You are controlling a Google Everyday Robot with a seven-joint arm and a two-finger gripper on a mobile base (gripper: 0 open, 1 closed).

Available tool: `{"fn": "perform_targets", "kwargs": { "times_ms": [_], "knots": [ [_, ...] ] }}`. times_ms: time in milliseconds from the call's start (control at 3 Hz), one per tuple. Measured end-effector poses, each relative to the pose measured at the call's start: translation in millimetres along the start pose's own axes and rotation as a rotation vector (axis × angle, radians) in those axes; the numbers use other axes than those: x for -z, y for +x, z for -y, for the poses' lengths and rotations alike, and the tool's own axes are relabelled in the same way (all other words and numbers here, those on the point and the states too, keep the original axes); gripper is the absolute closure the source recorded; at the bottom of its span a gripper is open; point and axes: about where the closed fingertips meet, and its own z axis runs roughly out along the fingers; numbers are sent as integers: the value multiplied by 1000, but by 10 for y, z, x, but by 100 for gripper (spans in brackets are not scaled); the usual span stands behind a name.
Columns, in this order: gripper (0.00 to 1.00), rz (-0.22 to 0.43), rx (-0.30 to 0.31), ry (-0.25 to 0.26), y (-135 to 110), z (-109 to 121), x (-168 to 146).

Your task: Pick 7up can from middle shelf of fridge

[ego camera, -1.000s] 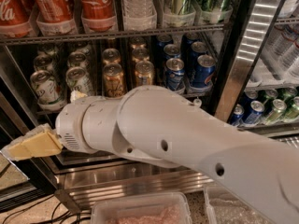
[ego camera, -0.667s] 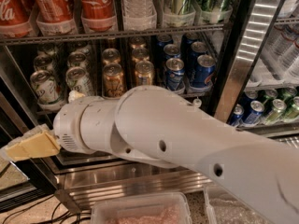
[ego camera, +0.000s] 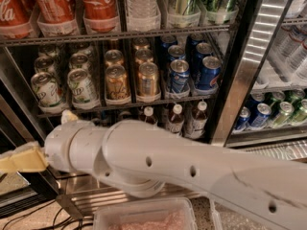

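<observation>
The 7up can [ego camera: 82, 85] is standing upright at the front edge of the middle shelf [ego camera: 158, 101] of the fridge [ego camera: 242, 75], in the second lane from the shelf's left end. A like can [ego camera: 46, 88] is sitting just beside it toward the left corner, and gold cans [ego camera: 117, 82] and blue Pepsi cans [ego camera: 178, 74] are occupying the lanes to its right. The gripper [ego camera: 19, 158] is hanging below and left of that shelf's front left corner, apart from every can, and it is open; the white arm [ego camera: 168, 164] is crossing in front of the white-capped bottles [ego camera: 175, 119] on the rack beneath.
</observation>
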Motion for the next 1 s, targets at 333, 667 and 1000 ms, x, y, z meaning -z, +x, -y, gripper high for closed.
{"fn": "perform_targets", "kwargs": {
  "times_ms": [333,667,1000],
  "knots": [
    [0,8,-17,-61,443,-409,-270],
    [0,42,-58,-256,646,-1469,-572],
    [0,48,-148,-310,768,-1939,-818]
  ]
}}
